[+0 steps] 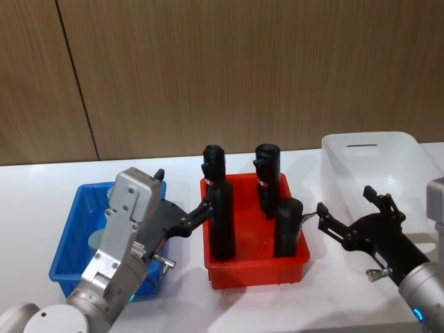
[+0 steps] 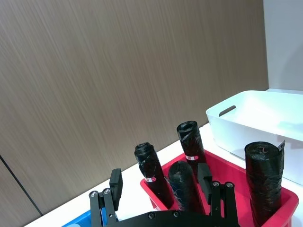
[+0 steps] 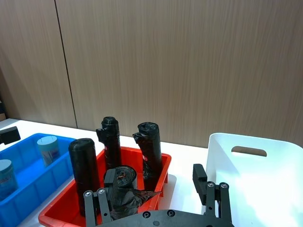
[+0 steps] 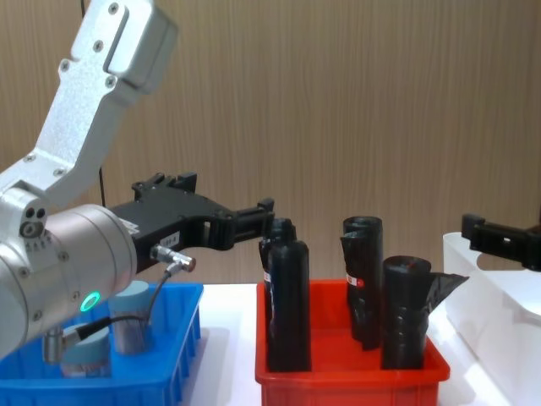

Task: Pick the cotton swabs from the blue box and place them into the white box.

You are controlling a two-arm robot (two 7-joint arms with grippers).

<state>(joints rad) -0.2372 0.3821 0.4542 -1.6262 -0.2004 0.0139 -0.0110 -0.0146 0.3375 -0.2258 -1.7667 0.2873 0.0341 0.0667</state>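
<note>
**While the cotton swabs (image 3: 47, 149) sit in the blue box (image 1: 67, 232), both pincers are open**

My left pincer (image 1: 183, 191) is spread wide and holds nothing, above the blue box's side next to the red bin (image 1: 253, 272). My right pincer (image 1: 345, 198) is wide open and empty too, over the counter (image 1: 326, 298) between the red bin and the white box (image 1: 402, 149).

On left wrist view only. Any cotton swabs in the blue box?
Observer: Can't tell from that view. The right wrist view shows two jars of cotton swabs standing in the blue box.
Operator: Where's my left end effector relative to it?
Observer: In the head view, the left end effector is open and raised over the blue box's edge nearest the red bin.
Operator: Right arm?
Observer: The right end effector is open, between the red bin and the white box.
</note>
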